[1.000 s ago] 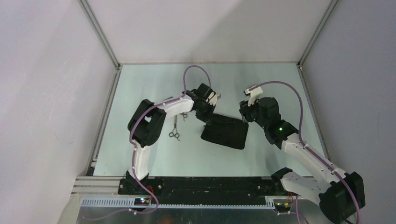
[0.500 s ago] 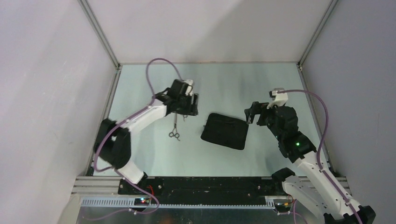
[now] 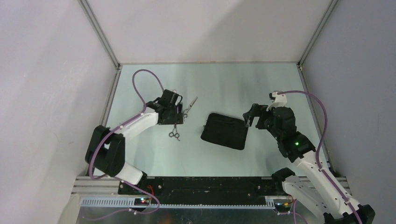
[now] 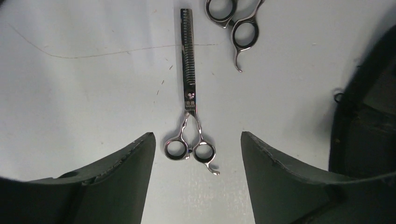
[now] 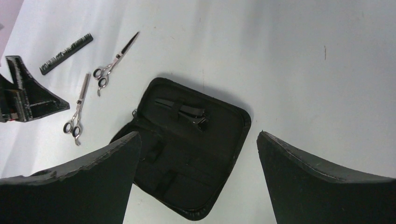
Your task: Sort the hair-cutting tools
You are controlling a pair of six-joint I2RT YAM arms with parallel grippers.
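Swung back left, arm reaching forward, my left claw hangs wide open and empty, bracketing the toothed scissors' rings; right claw gapes, apparently empty, above the pouch.

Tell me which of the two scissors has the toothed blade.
The thinning scissors, seen between the open fingers of the left gripper, rings toward it. The other scissors, farther off, have smooth blades.

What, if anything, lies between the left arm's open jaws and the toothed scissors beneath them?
Nothing visible. The left gripper hangs directly over the toothed scissors, jaws open and empty; the other scissors and the pouch lie off to the side.
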